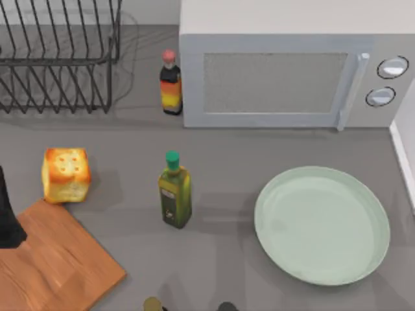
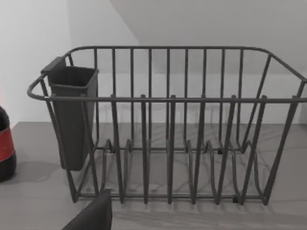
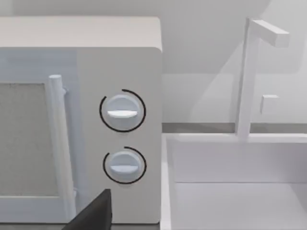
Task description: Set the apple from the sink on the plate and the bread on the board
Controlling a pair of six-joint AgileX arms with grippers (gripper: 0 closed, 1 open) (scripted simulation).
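Bread: left of frame, touching the board's far corner.
Nearer arm: left, beside bread.
Jaws: state cannot be told.

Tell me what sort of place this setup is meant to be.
Most likely a kitchen counter, in simulation. A microwave stands at the back beside a wire dish rack, a white sink sits next to the microwave, and bottles, a plate and a cutting board lie on the grey top.

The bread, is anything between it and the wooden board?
Nothing visible is. The bread sits on the table right at the far corner of the board, with no object between them. The green-capped bottle stands off to its right.
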